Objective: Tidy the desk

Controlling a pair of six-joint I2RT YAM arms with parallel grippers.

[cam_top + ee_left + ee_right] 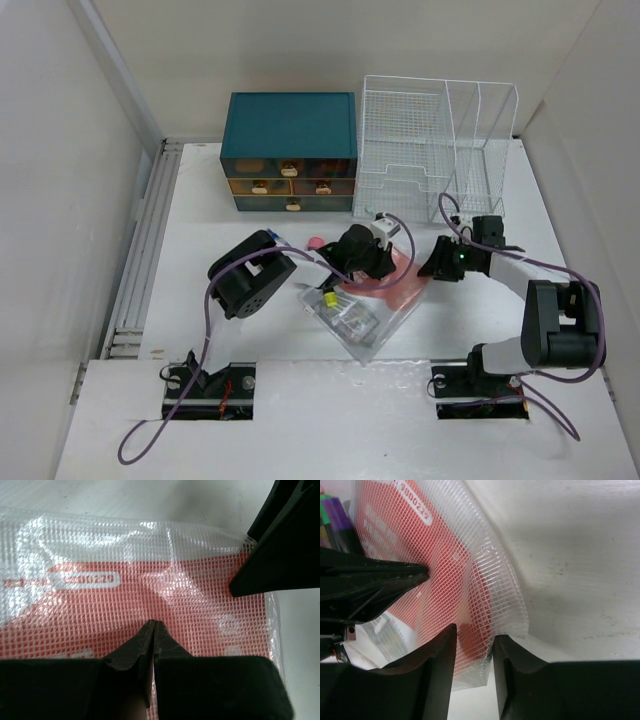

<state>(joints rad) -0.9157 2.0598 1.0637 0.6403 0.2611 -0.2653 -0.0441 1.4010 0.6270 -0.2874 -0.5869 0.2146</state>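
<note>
Left hand: tips pressed flat together, no gap, resting vs. the top face of a clear mesh pouch. Can't tell if any film is nipped btwn them. Right hand: part open, fingers either side of the pouch's curled edge, gap wider than the film, so nothing clamped. The two hands are close; in the left wrist view one right-hand finger juts in at top right, and in the right wrist view the left hand's dark tips point in from the left.

Pouch holds a red card w/ white print, plus small bits at its near end: yellow in the top view, purple & green in the right wrist view. Too small to name.

Tabletop lies directly under both hands and the pouch, white & plain, spreading out on all sides. Hands sit approx. mid-tabletop, a bit right of centre. Its ribbed rail runs along the left edge, well apart from both hands.

At the far edge, beyond the hands: teal drawer box on the left, white wire rack just beside it on the right.
</note>
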